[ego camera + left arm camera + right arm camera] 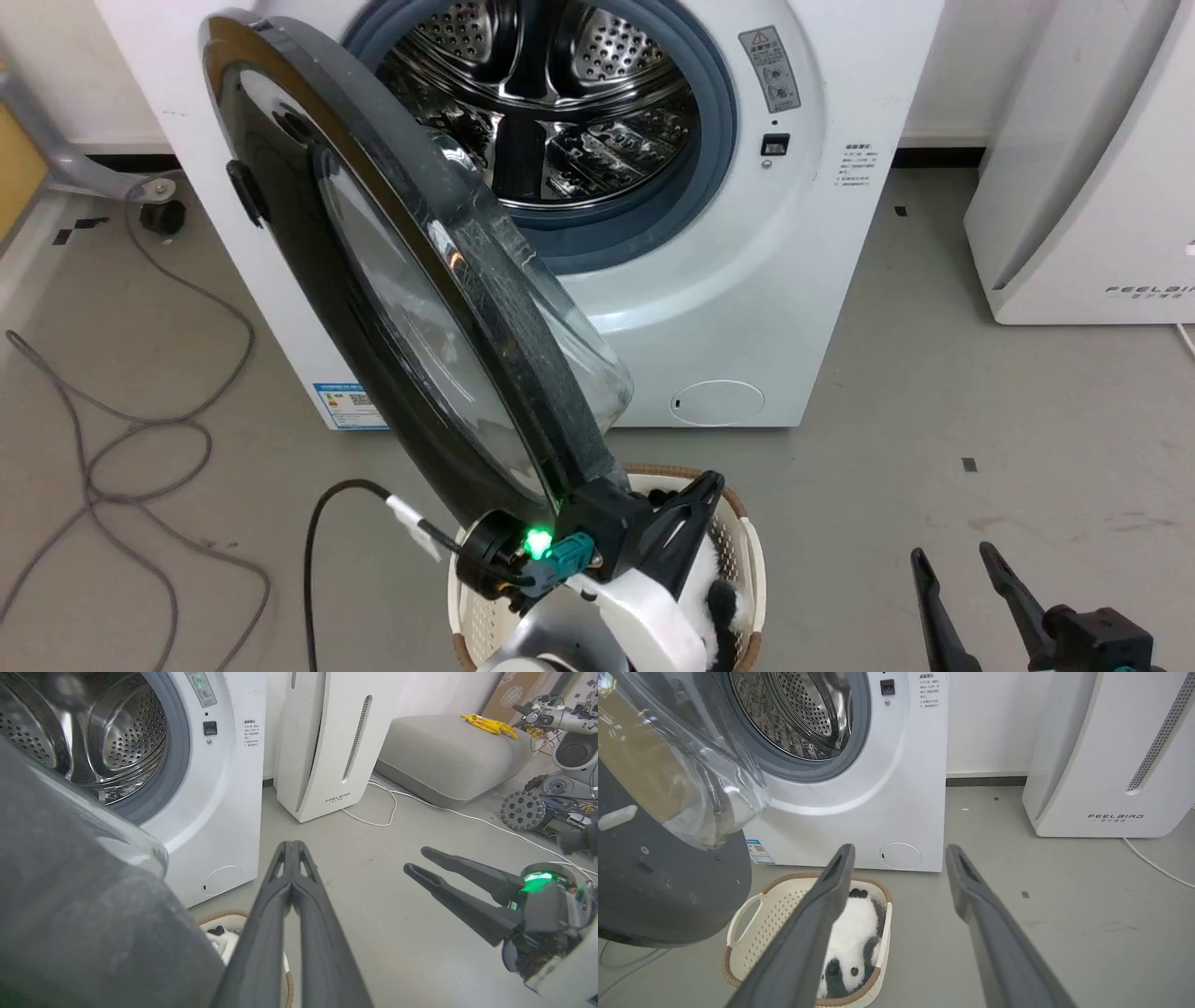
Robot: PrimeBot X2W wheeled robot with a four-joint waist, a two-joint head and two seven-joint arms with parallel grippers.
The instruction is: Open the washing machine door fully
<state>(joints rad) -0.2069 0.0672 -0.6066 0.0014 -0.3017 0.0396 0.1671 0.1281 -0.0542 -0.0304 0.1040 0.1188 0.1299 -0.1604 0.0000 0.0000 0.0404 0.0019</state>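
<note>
Head view, door: washing machine door (392, 308) stands partly open, attached at 9 o'clock of the drum opening (551, 103); left gripper (711, 483) sits at the door's 5 o'clock rim.
Left wrist view, jaws: pressed together, empty; door at 9 o'clock, just beside.
Right wrist view, jaws: right gripper (901, 851) parted, empty; door at 10 o'clock, apart.

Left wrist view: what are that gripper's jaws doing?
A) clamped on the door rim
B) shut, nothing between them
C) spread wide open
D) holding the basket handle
B: the left gripper has its jaws pressed together along their length with nothing caught between them, and the washing machine door lies beside them, not in their grip.
</note>
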